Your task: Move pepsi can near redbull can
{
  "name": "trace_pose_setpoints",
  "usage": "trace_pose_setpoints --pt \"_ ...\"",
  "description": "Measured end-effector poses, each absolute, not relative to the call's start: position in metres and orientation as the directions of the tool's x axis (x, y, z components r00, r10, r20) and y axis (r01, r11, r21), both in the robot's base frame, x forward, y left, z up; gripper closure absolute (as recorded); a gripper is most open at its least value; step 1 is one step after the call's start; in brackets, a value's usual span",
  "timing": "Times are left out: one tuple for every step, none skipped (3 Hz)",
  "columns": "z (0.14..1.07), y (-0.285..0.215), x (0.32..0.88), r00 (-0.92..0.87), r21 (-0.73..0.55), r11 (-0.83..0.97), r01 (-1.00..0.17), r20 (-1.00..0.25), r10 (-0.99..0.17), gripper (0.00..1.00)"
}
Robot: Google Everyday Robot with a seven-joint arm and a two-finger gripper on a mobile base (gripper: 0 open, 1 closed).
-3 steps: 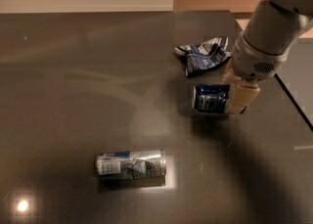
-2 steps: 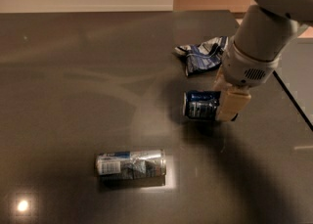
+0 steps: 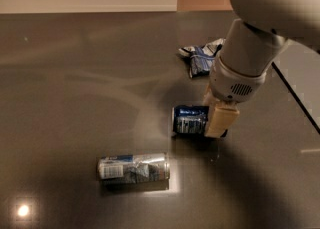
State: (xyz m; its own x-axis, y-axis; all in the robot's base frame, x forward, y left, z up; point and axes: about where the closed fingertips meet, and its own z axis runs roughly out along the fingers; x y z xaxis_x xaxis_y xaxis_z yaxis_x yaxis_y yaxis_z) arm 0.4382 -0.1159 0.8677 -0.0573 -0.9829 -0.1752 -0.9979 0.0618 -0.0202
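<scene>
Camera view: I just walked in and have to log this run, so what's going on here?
The robot's gripper is closed on the right end of the pepsi can, which lies on its side on the dark table. The redbull can lies on its side nearer the camera, with a gap between the two cans. A crumpled blue-and-white bag sits behind the arm.

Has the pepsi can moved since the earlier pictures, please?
Yes. The pepsi can, gripper at its right end, shifted toward the redbull can, away from the bag.

No legible lettering on redbull can, pepsi can or tool clamped on it.
</scene>
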Motion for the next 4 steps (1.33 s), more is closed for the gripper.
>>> trace_pose_setpoints --pt "0.864 -0.106 0.428 -0.053 -0.010 0.056 -0.998 -0.170 -0.984 1.00" --pt "0.864 -0.096 0.420 -0.044 -0.004 0.045 -0.999 -0.174 -0.984 1.00" --pt "0.858 -0.090 0.413 -0.036 0.012 0.034 -0.999 -0.167 -0.985 0.82" --pt "0.854 -0.085 0.410 -0.034 0.020 0.031 -0.999 -0.164 -0.986 0.59"
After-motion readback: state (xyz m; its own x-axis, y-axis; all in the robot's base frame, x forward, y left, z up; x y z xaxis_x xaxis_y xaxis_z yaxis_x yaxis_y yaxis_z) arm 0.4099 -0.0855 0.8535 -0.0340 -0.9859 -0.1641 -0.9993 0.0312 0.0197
